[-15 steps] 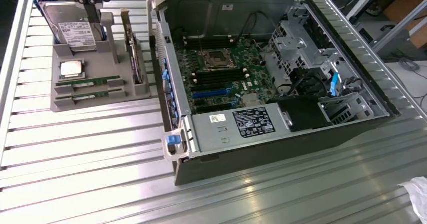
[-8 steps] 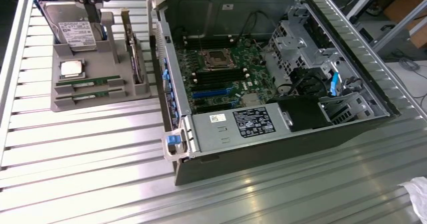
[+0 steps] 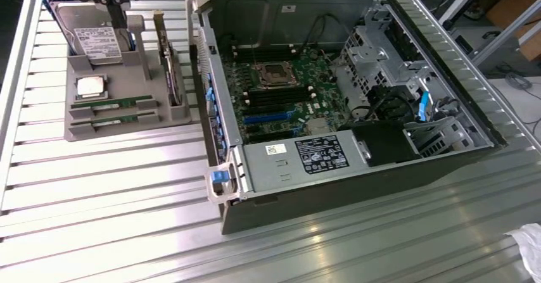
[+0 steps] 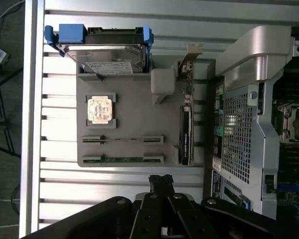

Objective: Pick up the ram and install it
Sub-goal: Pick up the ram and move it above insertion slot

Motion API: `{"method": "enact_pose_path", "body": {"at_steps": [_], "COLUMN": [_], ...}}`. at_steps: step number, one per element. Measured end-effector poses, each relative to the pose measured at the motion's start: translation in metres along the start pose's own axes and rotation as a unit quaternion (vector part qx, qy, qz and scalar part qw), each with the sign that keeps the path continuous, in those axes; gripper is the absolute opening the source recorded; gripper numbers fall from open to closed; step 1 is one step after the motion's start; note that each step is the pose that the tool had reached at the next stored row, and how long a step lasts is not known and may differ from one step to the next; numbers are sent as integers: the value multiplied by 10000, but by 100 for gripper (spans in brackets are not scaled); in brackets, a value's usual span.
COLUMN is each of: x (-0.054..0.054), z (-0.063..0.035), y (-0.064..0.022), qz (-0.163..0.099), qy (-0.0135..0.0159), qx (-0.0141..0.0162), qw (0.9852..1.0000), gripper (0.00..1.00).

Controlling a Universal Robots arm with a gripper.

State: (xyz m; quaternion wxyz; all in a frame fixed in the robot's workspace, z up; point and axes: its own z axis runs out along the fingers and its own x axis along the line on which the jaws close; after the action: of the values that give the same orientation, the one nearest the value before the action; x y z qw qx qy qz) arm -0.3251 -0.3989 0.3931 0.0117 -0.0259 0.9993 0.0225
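The hand [image 4: 161,180] hangs empty above the grey tray [image 4: 134,119] on the worktop [image 3: 127,194], its fingers pressed together. The ram [image 4: 122,159] stands on edge in its slot below and just ahead of the fingertips; its twin [image 4: 122,140] sits just beyond it, and the CPU chip [image 4: 100,108] farther out again.

Risks, as I judge them: fingers this tight cannot straddle so thin a board, and brought down like this they would strike its top edge; the two sticks sit close (little room between them for a finger), so a slightly offset descent may snag the twin; a skewed pinch could bind the stick in its end holders and drag the tray up with it.
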Motion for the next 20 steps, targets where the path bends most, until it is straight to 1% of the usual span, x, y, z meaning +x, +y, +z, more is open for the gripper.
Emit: {"method": "enact_pose_path", "body": {"at_steps": [4, 9, 11, 17, 20], "x": [0, 0, 0, 0, 0], "z": [0, 0, 0, 0, 0], "y": [0, 0, 0, 0, 0], "qz": [-249, -534, -694, -976, -1161], "qy": [11, 24, 31, 44, 52], "qx": [-3, -9, -12, -15, -18], "qw": [9997, 9986, 9976, 9952, 9932], "gripper": [11, 11, 11, 11, 11]}}
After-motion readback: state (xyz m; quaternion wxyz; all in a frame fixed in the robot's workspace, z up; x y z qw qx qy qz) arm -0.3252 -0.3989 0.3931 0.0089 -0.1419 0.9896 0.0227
